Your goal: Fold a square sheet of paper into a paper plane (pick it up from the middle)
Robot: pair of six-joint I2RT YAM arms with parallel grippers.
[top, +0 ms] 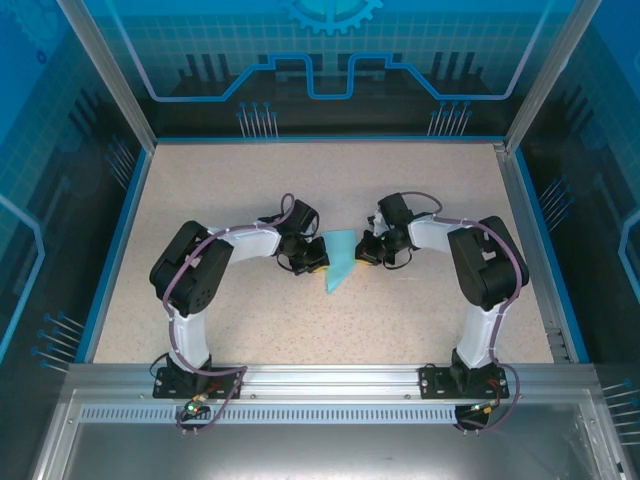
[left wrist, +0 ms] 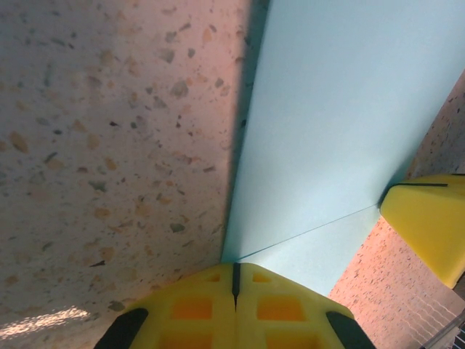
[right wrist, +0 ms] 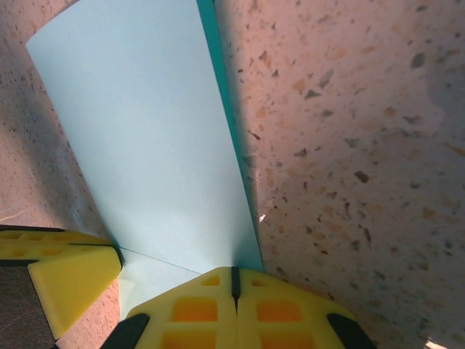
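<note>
Blue-green and thin, the sheet of paper (top: pixel 340 260) lies in the middle of the speckled bench (top: pixel 250 180), right between the two arms. From above it is not a square now. It is folded into a shape with a wide top and a sharp point that aims at the near edge of the bench. The left end effector (top: pixel 320 257) is at the left side of the paper and the right end effector (top: pixel 362 250) is at the right side, so they face each other across it. Both are closed, with their yellow fingers (left wrist: pixel 276 305) pushed tight together and only a thin dark line between them. In the left wrist view the tip of the left one touches the edge of the paper, and a fine fold line runs from it across to the yellow tip on the other side. The right wrist view shows the same from its side. I cannot tell if the paper is pinched between the fingers or just pressed by them. A dark shadow runs along one long edge of the paper.
</note>
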